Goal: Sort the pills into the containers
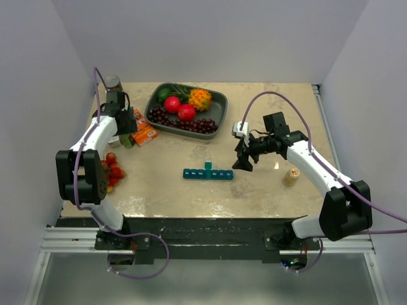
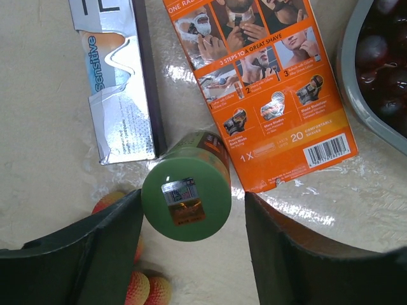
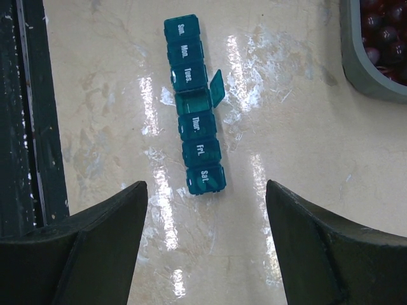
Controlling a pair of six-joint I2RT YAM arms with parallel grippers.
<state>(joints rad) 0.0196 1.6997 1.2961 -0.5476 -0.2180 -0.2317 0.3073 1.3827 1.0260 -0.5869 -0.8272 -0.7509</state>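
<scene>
The teal pill organizer [image 1: 208, 173] lies mid-table; in the right wrist view [image 3: 194, 105] its lids read Sun to Sat and the Wednesday lid stands open. Green shapes show through the Sat lid. My right gripper [image 1: 242, 164] is open and empty, just right of the strip's Sat end [image 3: 206, 248]. My left gripper [image 1: 127, 141] is open at the far left, around a green-capped bottle [image 2: 186, 196] that stands between the fingers, nearer the left one [image 2: 102, 244]. No loose pills show.
A small tan bottle with an orange top [image 1: 292, 176] stands inside the bend of the right arm. A dark grey tray of fruit [image 1: 186, 109] sits at the back. An orange razor box [image 2: 267, 82], a silver box [image 2: 117, 76] and red-orange fruits [image 1: 112, 170] lie by the left arm.
</scene>
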